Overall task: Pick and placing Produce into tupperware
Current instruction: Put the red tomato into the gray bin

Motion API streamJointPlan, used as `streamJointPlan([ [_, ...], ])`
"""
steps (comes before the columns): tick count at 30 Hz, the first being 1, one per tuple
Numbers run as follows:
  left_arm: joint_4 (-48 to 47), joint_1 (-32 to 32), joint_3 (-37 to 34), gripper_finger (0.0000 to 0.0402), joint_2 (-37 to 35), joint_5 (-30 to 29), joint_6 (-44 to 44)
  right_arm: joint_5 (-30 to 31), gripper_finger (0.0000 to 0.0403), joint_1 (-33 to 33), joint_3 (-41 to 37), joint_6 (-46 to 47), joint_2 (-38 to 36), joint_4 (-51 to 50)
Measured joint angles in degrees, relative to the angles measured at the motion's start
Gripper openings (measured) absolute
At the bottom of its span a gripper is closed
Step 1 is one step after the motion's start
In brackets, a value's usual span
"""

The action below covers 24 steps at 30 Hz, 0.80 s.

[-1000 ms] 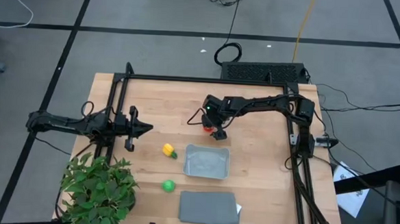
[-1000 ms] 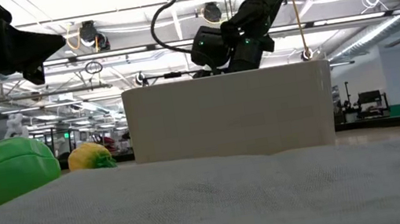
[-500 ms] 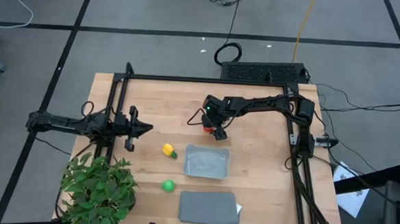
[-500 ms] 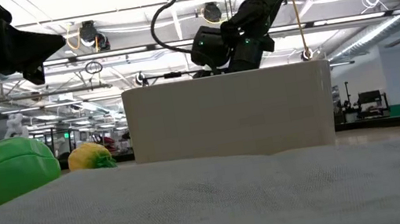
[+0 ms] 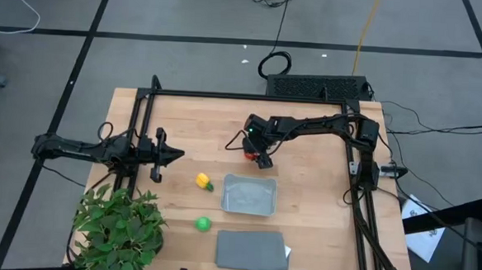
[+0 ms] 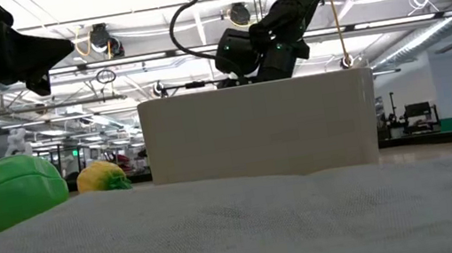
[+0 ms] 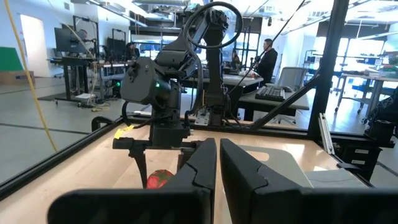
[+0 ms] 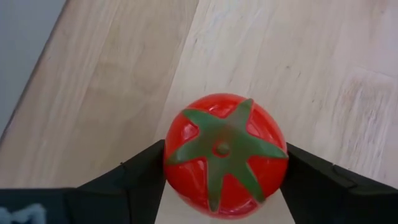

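Observation:
The round red piece, a toy tomato with a green star top, lies between the fingers of my right gripper near the table's middle, just beyond the tupperware. It also shows in the left wrist view as the tomato. The yellow piece with a green tip and the round green piece lie on the wood to the tray's left. My left gripper hovers shut at the table's left side, touching nothing. My right gripper pinches the tomato between its two fingers, one finger on each side of its round body. The fingers come from above, pointing down. The green star top faces the wrist camera. Whether the tomato rests on the wood or hangs just clear, I cannot tell.
A flat dark grey cloth lies near the table's front edge, below the tray. A leafy green plant fills the near left corner. A black frame borders the table. Bare wood lies between the two grippers.

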Motion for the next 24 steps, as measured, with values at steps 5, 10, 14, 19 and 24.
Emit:
streamJointPlan([
  [5,0.0,0.0,0.0,0.0026,0.0,0.0,0.0,0.0,0.0257,0.0,0.7,0.9,-0.9,-3.7],
  [10,0.0,0.0,0.0,0.0026,0.0,0.0,0.8,0.0,0.0259,0.8,2.4,2.3,-3.6,-7.2],
  [14,0.0,0.0,0.0,0.0026,0.0,0.0,0.8,0.0,0.026,2.0,5.0,3.4,-5.8,-9.8],
  [19,0.0,0.0,0.0,0.0026,0.0,0.0,1.2,-0.1,0.0258,4.4,10.2,4.9,-7.0,-14.6],
  [24,0.0,0.0,0.0,0.0026,0.0,0.0,1.3,-0.2,0.0259,7.2,17.4,5.4,-7.0,-20.2],
])
